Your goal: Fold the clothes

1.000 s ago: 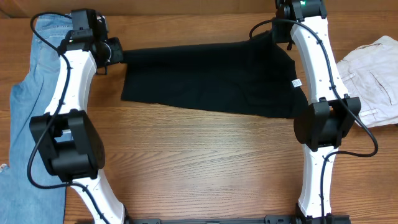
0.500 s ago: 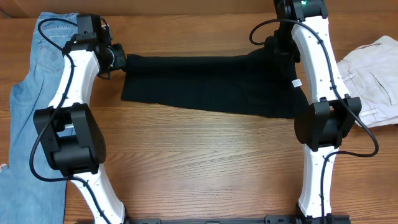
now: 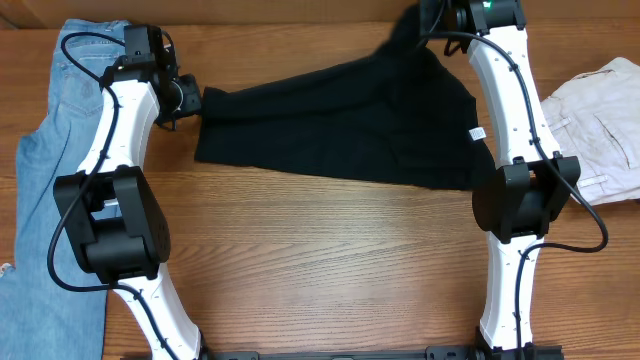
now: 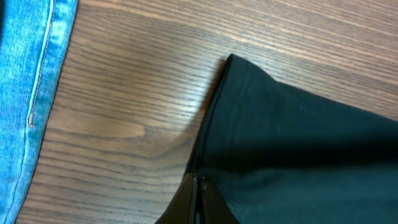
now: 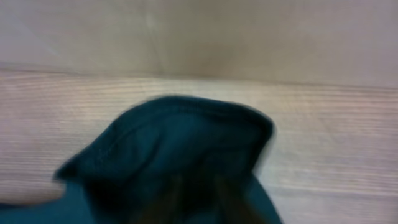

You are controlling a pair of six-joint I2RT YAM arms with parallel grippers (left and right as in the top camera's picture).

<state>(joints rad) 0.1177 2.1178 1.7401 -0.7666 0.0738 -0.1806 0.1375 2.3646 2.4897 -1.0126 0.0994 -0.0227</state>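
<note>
**Clothes** (image 3: 340, 125): one black garment, spread flat along the far edge of the tabletop (image 3: 330, 260). A white tag (image 3: 477, 134) is seen near its right end.

- **Left claw** (image 3: 193, 97): clamped tight on the hem at the garment's left end.
- **Right claw** (image 3: 428, 22): the garment's far right corner is held up in a peak. The jaws are masked by blurred cloth.
- **Jeans** (image 3: 40, 170): laid along the left edge.
- **Beige garment** (image 3: 600, 120): laid at the right edge.
</note>
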